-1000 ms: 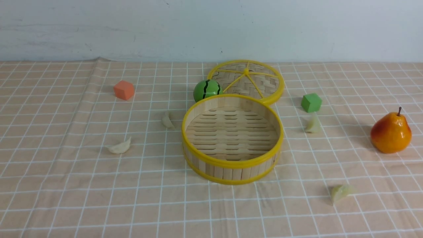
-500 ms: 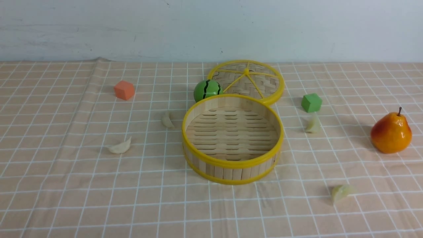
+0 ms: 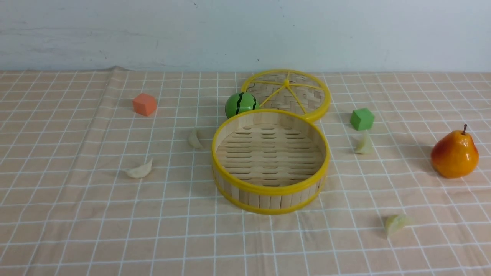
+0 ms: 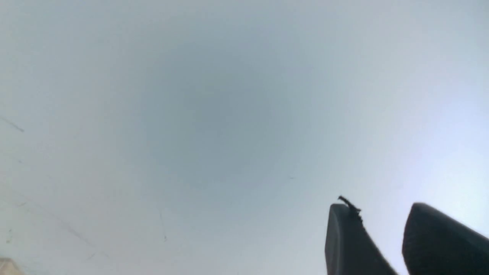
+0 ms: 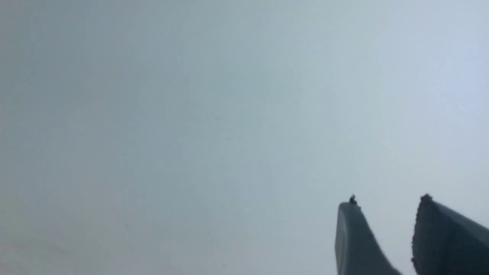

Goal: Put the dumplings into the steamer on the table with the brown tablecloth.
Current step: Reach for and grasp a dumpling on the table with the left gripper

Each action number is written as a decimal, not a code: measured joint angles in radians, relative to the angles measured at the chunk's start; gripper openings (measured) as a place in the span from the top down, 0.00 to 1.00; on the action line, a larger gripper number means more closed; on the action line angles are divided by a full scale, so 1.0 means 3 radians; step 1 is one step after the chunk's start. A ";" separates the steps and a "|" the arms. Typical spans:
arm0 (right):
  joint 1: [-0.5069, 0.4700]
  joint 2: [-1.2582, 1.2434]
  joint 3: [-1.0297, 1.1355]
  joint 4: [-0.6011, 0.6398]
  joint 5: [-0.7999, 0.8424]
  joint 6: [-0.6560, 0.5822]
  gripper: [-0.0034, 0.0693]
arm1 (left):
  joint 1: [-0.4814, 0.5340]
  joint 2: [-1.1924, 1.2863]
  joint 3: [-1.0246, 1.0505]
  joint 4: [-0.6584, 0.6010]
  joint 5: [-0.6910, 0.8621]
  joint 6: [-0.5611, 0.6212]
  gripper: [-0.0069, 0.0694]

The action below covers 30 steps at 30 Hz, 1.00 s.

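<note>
The steamer [image 3: 270,189] stands empty at the middle of the brown tablecloth [image 3: 76,222] that covers the table. Two cream-white dumplings lie to its left, one [image 3: 194,138] near its wall and one [image 3: 140,170] farther out. Two pale greenish dumplings lie to its right, one [image 3: 364,145] in front of the green cube and one [image 3: 395,223] nearer the front. Neither arm shows in the front view. My left gripper [image 4: 378,208] and right gripper [image 5: 386,202] each face a blank grey wall. Each has a gap between its fingertips and holds nothing.
The woven yellow-spoked lid [image 3: 285,94] lies behind the steamer, with a green striped ball [image 3: 240,104] beside it. An orange cube [image 3: 144,104] sits at the back left, a green cube [image 3: 361,119] at the right, and a pear [image 3: 454,153] at the far right.
</note>
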 joint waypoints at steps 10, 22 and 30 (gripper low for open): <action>-0.0005 0.0387 -0.0596 0.0420 0.0385 0.0093 0.96 | 0.0000 0.1349 -0.1583 0.0912 0.0280 0.0048 0.93; -0.0005 0.1647 -0.1280 0.0529 0.3091 -0.0449 0.98 | -0.0153 0.3116 -0.2134 0.2943 0.1331 -0.1870 0.93; 0.0286 0.2343 -0.1377 0.0717 0.3339 -0.0460 0.97 | -0.0380 0.3969 -0.2292 0.4891 0.1271 -0.3503 0.93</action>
